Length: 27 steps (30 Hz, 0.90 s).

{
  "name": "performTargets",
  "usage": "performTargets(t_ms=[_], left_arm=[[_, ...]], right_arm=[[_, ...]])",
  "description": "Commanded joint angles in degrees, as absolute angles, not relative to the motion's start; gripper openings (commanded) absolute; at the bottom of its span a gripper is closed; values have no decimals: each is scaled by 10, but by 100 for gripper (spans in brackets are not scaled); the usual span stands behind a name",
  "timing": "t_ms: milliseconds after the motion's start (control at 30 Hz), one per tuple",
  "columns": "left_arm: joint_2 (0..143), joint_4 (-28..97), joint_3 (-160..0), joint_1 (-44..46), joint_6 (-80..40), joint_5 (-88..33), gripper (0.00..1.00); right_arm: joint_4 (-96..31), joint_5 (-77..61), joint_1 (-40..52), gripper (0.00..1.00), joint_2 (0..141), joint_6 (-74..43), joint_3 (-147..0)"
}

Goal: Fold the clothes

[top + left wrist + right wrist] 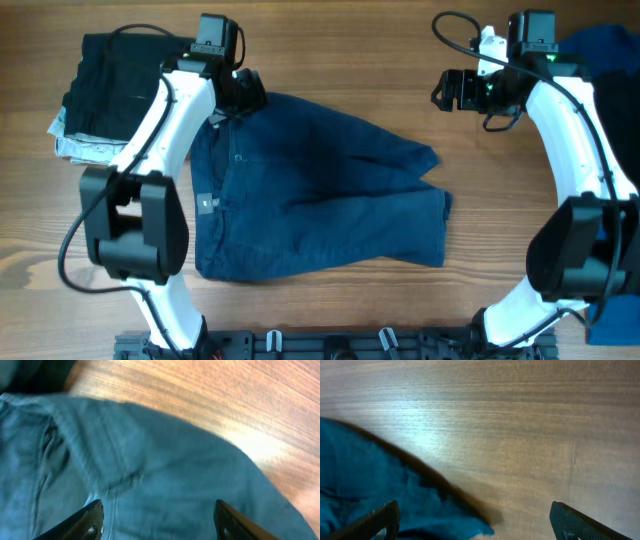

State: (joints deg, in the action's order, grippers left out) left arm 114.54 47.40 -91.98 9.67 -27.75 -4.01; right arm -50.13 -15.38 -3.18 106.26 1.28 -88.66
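Left gripper (pixel 159 516) jaws apart, empty, over far-left waistband corner of trousers (pixel 320 200) — lying centre, legs right. Right gripper (pixel 474 516) wide, empty, just beyond far hem. Best: pinch both far corners low — fold evenly toward near edge.

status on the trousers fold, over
Left gripper open, over dark navy denim trousers at waistband corner. Right gripper open, over bare wooden table. Trousers spread flat. Nothing in the way.

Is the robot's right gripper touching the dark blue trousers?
Apart. The overhead view shows bare table between the right gripper and the dark blue trousers. The right wrist view shows its jaws open, holding nothing.
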Motion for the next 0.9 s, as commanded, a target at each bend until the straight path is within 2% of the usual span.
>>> performTargets(t_ms=[0, 167, 300, 567, 767, 800, 867], left_arm=[[1161, 451, -926, 95, -289, 3, 69], [1166, 448, -926, 95, -292, 51, 70], [1169, 446, -926, 95, -292, 51, 77], [1190, 422, -926, 95, -292, 65, 77], [1220, 403, -926, 95, -292, 60, 56], [1225, 397, -926, 95, -292, 53, 46], [1225, 380, -926, 95, -292, 28, 17]], right_arm=[[-479, -170, -30, 97, 1095, 41, -891], [-467, -172, -30, 97, 1123, 41, -891], [-453, -185, -30, 97, 1147, 43, -891], [-435, -196, -30, 97, 1155, 45, -891], [-439, -196, -30, 97, 1155, 44, -891], [-440, -196, -30, 97, 1155, 44, -891], [-441, -196, -30, 97, 1155, 45, -891]])
